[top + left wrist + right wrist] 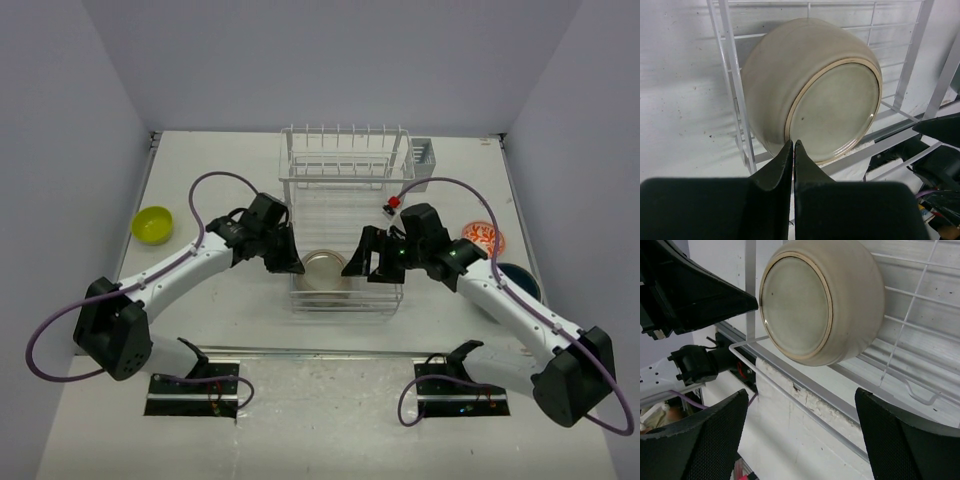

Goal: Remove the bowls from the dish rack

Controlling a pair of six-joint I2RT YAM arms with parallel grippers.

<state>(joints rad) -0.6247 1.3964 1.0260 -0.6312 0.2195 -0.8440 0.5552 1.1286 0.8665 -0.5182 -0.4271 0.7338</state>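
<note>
A beige-cream bowl (325,270) lies bottom-up on the flat grid base of the white wire dish rack (340,185), at its near end. Its foot ring faces both wrist cameras, in the left wrist view (815,95) and in the right wrist view (840,300). My left gripper (293,264) is shut and empty, with its tips (793,145) at the bowl's left side near the foot ring. My right gripper (358,262) is open and empty (801,400), just right of the bowl and short of it.
A yellow-green bowl (153,224) sits on the table at the left. A white bowl with an orange-red pattern (485,238) and a dark bowl (520,280) sit at the right, beside my right arm. The rack's grey caddy (421,160) is at the back right.
</note>
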